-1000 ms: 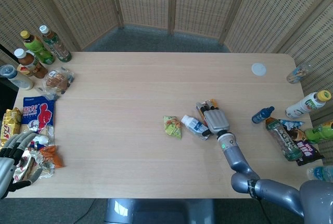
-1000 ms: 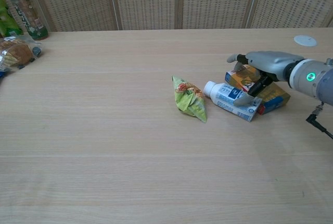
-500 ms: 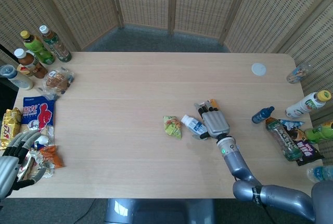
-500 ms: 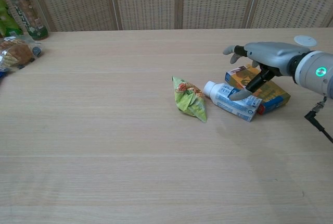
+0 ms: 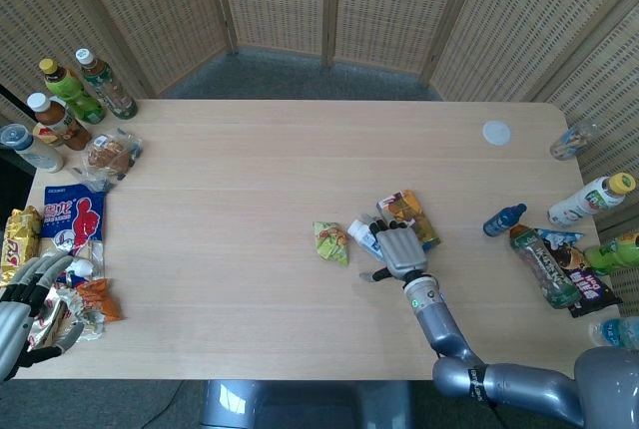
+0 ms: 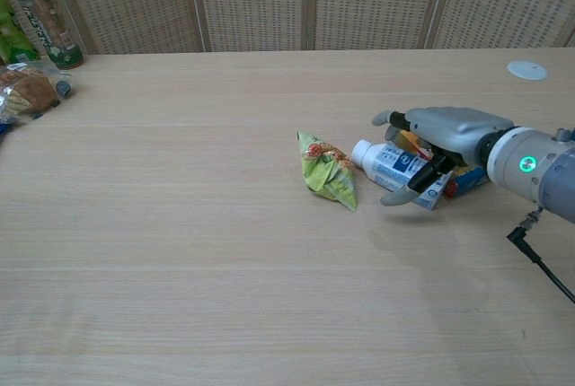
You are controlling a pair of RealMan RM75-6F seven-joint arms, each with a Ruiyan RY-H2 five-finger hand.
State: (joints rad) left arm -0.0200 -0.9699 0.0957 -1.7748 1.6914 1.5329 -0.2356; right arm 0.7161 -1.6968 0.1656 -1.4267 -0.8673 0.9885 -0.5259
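Near the middle of the bench [image 5: 250, 170], a little to the robot's right, a small white bottle with a blue label [image 6: 400, 171] lies on its side. Its long axis runs roughly across the bench, cap toward the green snack packet [image 6: 328, 171] just beside it. The right robot hand [image 6: 429, 148] is over the bottle palm down, fingers spread over its top and the thumb stretched out in front of its near side; it is still open and moving, not clamping the bottle. An orange carton [image 5: 411, 217] lies right behind (partly hidden in the chest view). The left robot hand [image 5: 25, 299] sits at the bench's near left corner, fingers loosely apart, grasping nothing, beside crumpled wrappers [image 5: 80, 304]. Bottles and snack bags line both ends of the pale wooden bench; woven screens [image 5: 329, 0] close off the room behind.
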